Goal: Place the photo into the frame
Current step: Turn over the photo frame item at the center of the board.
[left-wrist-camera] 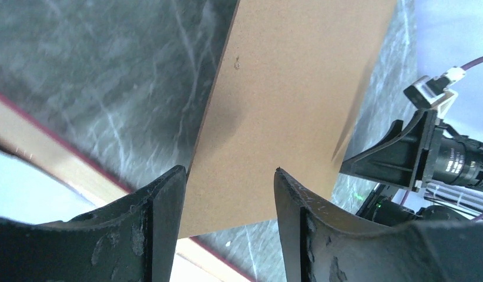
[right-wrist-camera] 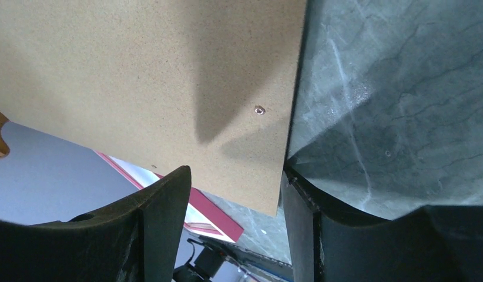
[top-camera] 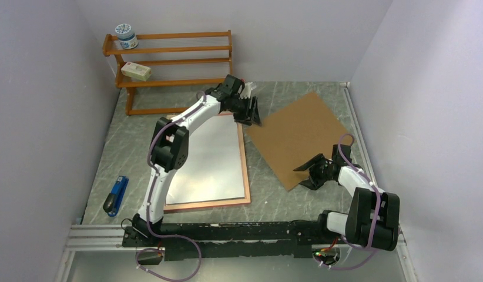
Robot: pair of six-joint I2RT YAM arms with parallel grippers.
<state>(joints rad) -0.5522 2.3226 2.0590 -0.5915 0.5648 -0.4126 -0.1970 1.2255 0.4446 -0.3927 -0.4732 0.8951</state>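
Aluminium rail [top-camera: 95, 235] edges grey marbled tabletop [top-camera: 268, 191] bearing the frame [top-camera: 210, 205], between lilac walls [top-camera: 39, 88].

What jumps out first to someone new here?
The large brown board lies askew right of centre, the left arm at its far left edge and the right arm at its near edge, jaws open. Left of it, a pink-edged frame lies flat, white inside.

Frame [top-camera: 246, 176] lies left of backing sheet [top-camera: 298, 138]; rack [top-camera: 180, 60] behind frame; stapler [top-camera: 116, 195] left of frame

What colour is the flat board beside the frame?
Plain light brown board; best in the top external view.
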